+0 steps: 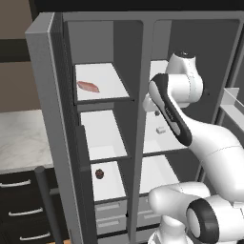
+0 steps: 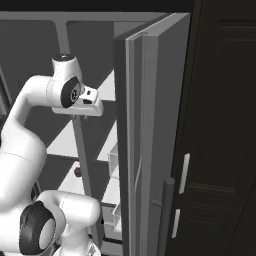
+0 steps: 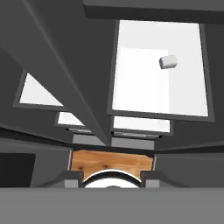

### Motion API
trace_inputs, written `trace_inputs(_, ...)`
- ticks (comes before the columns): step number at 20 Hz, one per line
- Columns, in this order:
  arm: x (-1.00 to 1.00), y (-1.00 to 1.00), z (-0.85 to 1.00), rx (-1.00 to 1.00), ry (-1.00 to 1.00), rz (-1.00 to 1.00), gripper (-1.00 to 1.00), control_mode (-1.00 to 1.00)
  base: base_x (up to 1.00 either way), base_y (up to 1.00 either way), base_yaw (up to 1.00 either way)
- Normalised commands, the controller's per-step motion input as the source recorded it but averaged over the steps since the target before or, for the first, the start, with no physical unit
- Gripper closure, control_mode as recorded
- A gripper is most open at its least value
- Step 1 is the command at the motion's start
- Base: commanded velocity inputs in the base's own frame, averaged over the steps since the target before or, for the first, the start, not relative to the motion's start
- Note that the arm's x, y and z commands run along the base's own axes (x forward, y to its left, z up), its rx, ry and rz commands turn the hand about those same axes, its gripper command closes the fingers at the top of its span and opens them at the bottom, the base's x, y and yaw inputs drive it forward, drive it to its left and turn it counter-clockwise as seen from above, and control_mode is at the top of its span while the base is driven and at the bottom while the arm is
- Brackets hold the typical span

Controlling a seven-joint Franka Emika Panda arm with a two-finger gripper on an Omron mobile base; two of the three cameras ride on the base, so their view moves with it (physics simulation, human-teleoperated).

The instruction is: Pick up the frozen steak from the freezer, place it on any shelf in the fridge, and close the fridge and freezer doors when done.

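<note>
Fingers (image 3: 73,176): set wide open, nothing between them. They point down inside the fridge (image 1: 190,43), just right of the centre divider (image 1: 138,119), near the top of the compartment.

Frozen steak (image 1: 88,86): left of the fingers, beyond the divider, lying flat on the top white shelf of the freezer (image 1: 90,43), toward that shelf's left side. Well apart from the fingers, no contact. Whether it sits level with them or a little higher I cannot tell.

Below the fingers: a white fridge shelf (image 3: 144,87) with a small white lump (image 3: 168,61) on it, apart from the tips. More shelves are stacked beneath, and a strip of wooden floor (image 3: 111,161) shows at the foot of the unit.

Down and to the left of the fingers: a dark red ball (image 1: 99,174) on a lower freezer shelf.

Doors: the freezer door (image 1: 47,119) stands open far left of the fingers. The fridge door (image 2: 150,125) stands open to their right, with tray bins (image 2: 114,160) on its inner face.
</note>
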Motion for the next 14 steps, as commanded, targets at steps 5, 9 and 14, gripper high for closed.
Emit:
trace_inputs(5, -0.3, 0.0, 0.0, 0.0, 0.0, 0.0, -1.0, -1.0, 0.0, 0.0, 0.0)
trace_inputs(9, -0.66, 0.0, -0.07, 0.0, 0.0, 0.01, -1.0, -1.0, 0.0, 0.0, 0.0)
trace_inputs(14, -0.59, 0.0, -0.39, 0.0, 0.01, 0.0, -1.0, -1.0, 0.0, 0.0, 0.0)
